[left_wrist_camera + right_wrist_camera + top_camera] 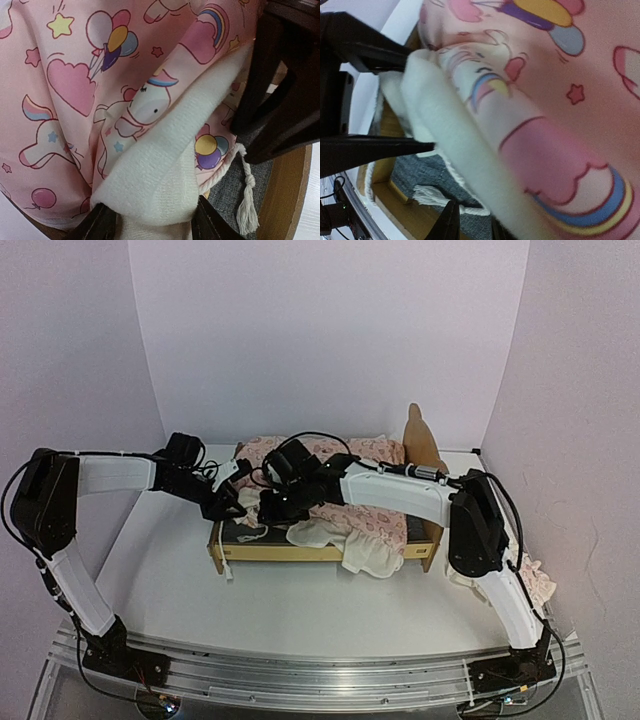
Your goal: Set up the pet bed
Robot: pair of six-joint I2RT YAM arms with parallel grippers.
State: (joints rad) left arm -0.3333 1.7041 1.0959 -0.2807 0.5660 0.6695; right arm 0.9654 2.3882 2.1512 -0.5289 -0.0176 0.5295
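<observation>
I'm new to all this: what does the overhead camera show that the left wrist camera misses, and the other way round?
Only overhead: the left arm and right arm whole, the pet bed with its ear-shaped headboard, and the white table. Only left wrist: the unicorn-and-balloon print and a knotted white cord, both up close. Both: the pink quilt, with the left gripper pinching its white backing.
</observation>
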